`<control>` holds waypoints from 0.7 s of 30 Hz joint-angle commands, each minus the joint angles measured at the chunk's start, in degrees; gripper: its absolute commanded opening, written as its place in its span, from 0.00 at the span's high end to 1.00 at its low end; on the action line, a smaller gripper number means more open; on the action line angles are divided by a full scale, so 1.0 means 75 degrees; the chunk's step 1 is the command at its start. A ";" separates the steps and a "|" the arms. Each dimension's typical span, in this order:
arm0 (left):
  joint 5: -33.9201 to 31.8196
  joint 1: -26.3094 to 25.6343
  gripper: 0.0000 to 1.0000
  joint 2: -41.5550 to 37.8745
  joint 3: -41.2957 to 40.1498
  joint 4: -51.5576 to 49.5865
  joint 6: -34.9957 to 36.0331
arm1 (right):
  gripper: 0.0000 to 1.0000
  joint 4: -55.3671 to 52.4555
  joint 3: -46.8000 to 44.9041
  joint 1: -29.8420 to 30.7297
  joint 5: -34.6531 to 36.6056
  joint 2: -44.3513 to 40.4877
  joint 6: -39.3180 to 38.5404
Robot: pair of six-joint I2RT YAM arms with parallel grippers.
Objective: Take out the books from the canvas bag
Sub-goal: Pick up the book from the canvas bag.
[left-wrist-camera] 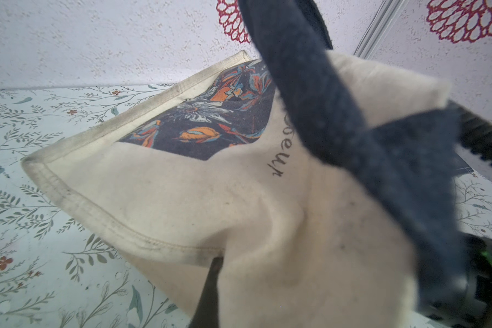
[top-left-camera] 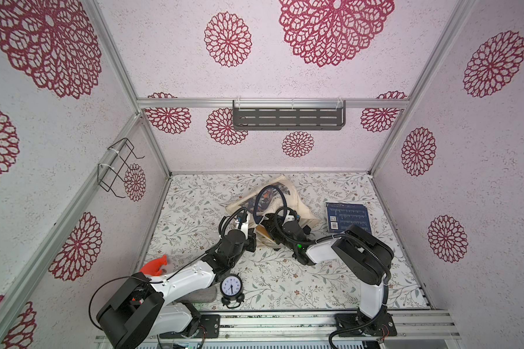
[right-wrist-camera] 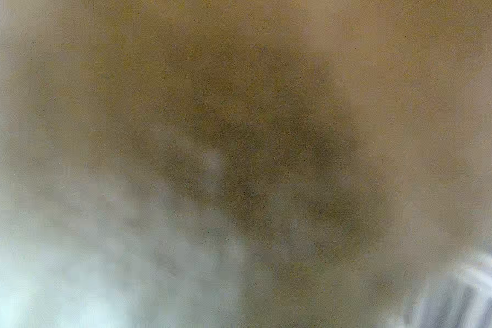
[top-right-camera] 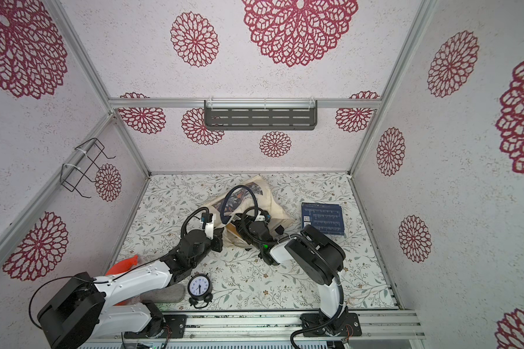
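Observation:
The cream canvas bag (top-left-camera: 285, 187) (top-right-camera: 270, 193) lies slumped in the middle of the table, its navy strap (left-wrist-camera: 310, 99) looped over it. My left gripper (top-left-camera: 253, 234) is shut on the cloth at the bag's mouth; only one dark finger (left-wrist-camera: 210, 286) shows against the canvas (left-wrist-camera: 182, 204). My right gripper (top-left-camera: 268, 231) reaches into the mouth, its fingers hidden by cloth, and the right wrist view is a tan blur. A tan book edge (top-right-camera: 232, 229) shows in the mouth. One navy book (top-left-camera: 348, 217) (top-right-camera: 322, 217) lies flat on the table to the right of the bag.
A black alarm clock (top-left-camera: 231, 287) stands near the front edge, with an orange toy (top-left-camera: 156, 266) and a grey pad (top-left-camera: 203, 294) under the left arm. A dark shelf (top-left-camera: 288, 117) hangs on the back wall, a wire rack (top-left-camera: 118, 169) on the left wall.

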 commanded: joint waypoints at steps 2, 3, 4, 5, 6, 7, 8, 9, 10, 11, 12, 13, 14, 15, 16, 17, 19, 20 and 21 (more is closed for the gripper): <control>0.0083 -0.0061 1.00 0.0129 0.0274 0.0103 0.0067 | 0.84 -0.0159 -0.0361 0.0122 0.0290 -0.1094 -0.0648; 0.0086 -0.0062 1.00 0.0145 0.0289 0.0095 0.0066 | 0.84 -0.0248 -0.0459 0.0146 0.0343 -0.1295 -0.0717; 0.0086 -0.0056 1.00 0.0157 0.0308 0.0076 0.0066 | 0.83 -0.0307 -0.0550 0.0169 0.0386 -0.1457 -0.0762; 0.0074 -0.0063 1.00 0.0167 0.0311 0.0068 0.0069 | 0.82 -0.0386 -0.0650 0.0182 0.0457 -0.1615 -0.0816; 0.0066 -0.0062 1.00 0.0176 0.0315 0.0049 0.0075 | 0.81 -0.0452 -0.0731 0.0195 0.0503 -0.1763 -0.0839; 0.0062 -0.0057 1.00 0.0182 0.0324 0.0036 0.0069 | 0.81 -0.0497 -0.0813 0.0192 0.0524 -0.1900 -0.0897; 0.0052 -0.0058 1.00 0.0188 0.0337 0.0032 0.0064 | 0.81 -0.0541 -0.0893 0.0207 0.0526 -0.2037 -0.0954; 0.0041 -0.0062 1.00 0.0193 0.0343 0.0021 0.0058 | 0.81 -0.0611 -0.0964 0.0207 0.0519 -0.2161 -0.0979; 0.0039 -0.0060 1.00 0.0204 0.0349 0.0003 0.0056 | 0.81 -0.0686 -0.1053 0.0216 0.0505 -0.2302 -0.1010; 0.0029 -0.0060 1.00 0.0205 0.0349 -0.0013 0.0056 | 0.79 -0.0725 -0.1139 0.0227 0.0460 -0.2437 -0.1068; 0.0027 -0.0066 1.00 0.0194 0.0349 -0.0015 0.0054 | 0.77 -0.0767 -0.1219 0.0239 0.0419 -0.2548 -0.1119; 0.0014 -0.0066 1.00 0.0193 0.0360 -0.0032 0.0056 | 0.76 -0.0817 -0.1314 0.0250 0.0386 -0.2675 -0.1182; 0.0015 -0.0072 1.00 0.0182 0.0361 -0.0035 0.0049 | 0.75 -0.0864 -0.1415 0.0276 0.0402 -0.2783 -0.1273; 0.0021 -0.0074 1.00 0.0182 0.0361 -0.0043 0.0045 | 0.73 -0.0880 -0.1501 0.0299 0.0429 -0.2872 -0.1338; 0.0037 -0.0075 1.00 0.0193 0.0371 -0.0045 0.0035 | 0.70 -0.0811 -0.1634 0.0300 0.0454 -0.2945 -0.1385; 0.0039 -0.0075 1.00 0.0205 0.0381 -0.0044 0.0039 | 0.67 -0.0686 -0.1771 0.0299 0.0467 -0.2988 -0.1442; 0.0050 -0.0076 1.00 0.0237 0.0402 -0.0050 0.0037 | 0.61 -0.0505 -0.1987 0.0269 0.0607 -0.3071 -0.1543; 0.0049 -0.0080 1.00 0.0240 0.0407 -0.0071 0.0039 | 0.59 -0.0398 -0.2079 0.0251 0.0702 -0.3102 -0.1604; 0.0051 -0.0077 1.00 0.0240 0.0408 -0.0073 0.0040 | 0.56 -0.0299 -0.2138 0.0236 0.0738 -0.3109 -0.1659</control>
